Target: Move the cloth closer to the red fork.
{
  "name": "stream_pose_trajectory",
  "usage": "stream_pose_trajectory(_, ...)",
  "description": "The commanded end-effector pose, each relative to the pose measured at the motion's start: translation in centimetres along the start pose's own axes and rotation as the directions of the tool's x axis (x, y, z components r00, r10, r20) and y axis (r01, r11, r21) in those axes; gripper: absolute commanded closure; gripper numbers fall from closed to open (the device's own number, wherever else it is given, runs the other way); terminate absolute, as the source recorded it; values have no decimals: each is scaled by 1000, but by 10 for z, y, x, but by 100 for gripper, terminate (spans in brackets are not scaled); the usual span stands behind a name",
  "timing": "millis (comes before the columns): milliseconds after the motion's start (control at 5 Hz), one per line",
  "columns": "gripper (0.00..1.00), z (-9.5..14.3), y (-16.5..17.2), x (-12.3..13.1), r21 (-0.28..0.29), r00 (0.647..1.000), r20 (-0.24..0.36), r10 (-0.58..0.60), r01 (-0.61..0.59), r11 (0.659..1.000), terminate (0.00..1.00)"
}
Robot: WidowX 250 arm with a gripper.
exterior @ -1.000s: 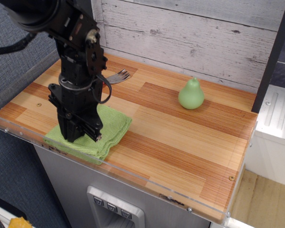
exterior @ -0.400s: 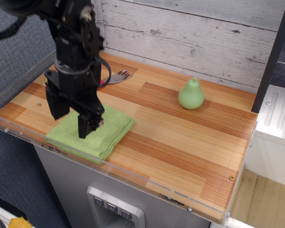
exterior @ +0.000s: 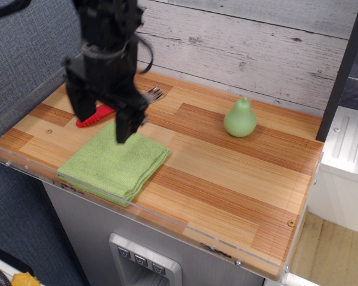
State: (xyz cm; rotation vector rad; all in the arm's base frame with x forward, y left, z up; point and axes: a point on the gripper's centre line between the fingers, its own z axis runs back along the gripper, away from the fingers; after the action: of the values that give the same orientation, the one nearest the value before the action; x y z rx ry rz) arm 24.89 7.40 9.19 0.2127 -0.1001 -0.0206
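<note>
The gripper (exterior: 102, 122) hangs above the table (exterior: 227, 179) with its jaws spread wide and nothing between them. One finger (exterior: 126, 124) points down over the far edge of the cloth (exterior: 114, 164); the other sits to the left, in front of the fork (exterior: 96, 116).

The cloth lies flat at the near left corner of the table, below and just in front of the jaws, clear of both fingers (no contact visible). Its near edge runs close to the table's front lip.

The fork lies just behind the cloth's far edge. Its red handle shows between the fingers, and its silver prongs show to the right of the arm; the middle is hidden by the gripper. Whether fork and cloth touch cannot be told.

A green pear (exterior: 240, 118) stands upright well to the right, near the back.

The table is of striped wood planks with a clear plastic rim. Behind it runs a whitewashed plank wall (exterior: 250, 47); to the left, grey fabric.
</note>
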Motion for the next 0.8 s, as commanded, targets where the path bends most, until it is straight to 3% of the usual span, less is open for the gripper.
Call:
stream_pose_trajectory(0,0,36,-17,49,-93,990,129,-61,74,993,0)
stream_pose_trajectory(200,0,52,-29,59,-127,988,144,-60,79,989,0)
stream_pose_trajectory(400,0,60,-32,65,-110,990,137,-41,57,992,0)
stream_pose_trajectory(600,0,75,-37,65,-106,983,173,-57,76,991,0)
